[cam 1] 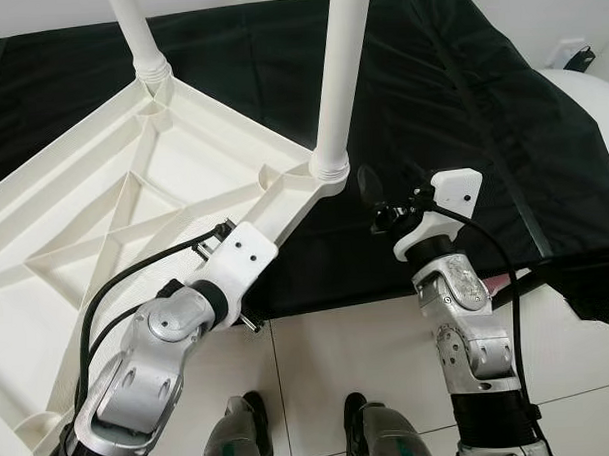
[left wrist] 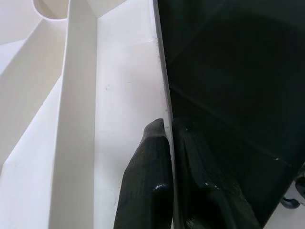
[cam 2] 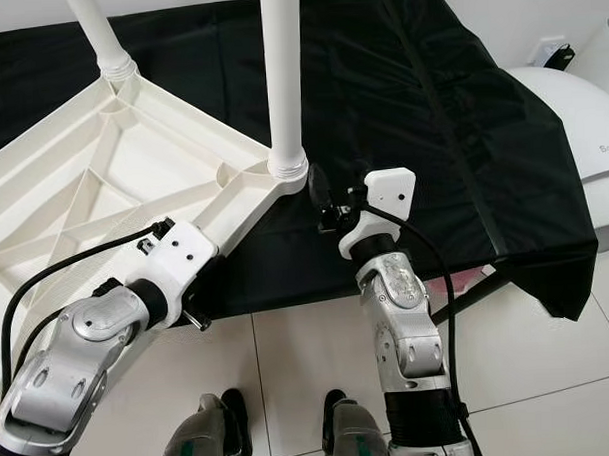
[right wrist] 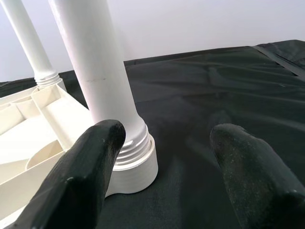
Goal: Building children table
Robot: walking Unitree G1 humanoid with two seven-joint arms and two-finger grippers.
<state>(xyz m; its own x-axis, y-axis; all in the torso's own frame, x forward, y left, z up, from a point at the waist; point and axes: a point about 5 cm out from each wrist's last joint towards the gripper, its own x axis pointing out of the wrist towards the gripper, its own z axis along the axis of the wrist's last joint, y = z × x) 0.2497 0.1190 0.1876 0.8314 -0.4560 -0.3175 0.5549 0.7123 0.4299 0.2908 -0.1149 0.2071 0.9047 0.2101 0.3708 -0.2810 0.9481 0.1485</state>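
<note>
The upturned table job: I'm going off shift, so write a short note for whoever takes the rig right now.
Left gripper: shut on the table top's near edge, one finger on each side.
Right gripper: open, hovering just beside the near leg, touching nothing.
Table top lies underside up on the black cloth, partly overhanging toward the robot.
Done: the near leg and the far leg stand upright in their corner sockets.
Left: judging by the pictures, any other legs; those corners are out of sight.
</note>
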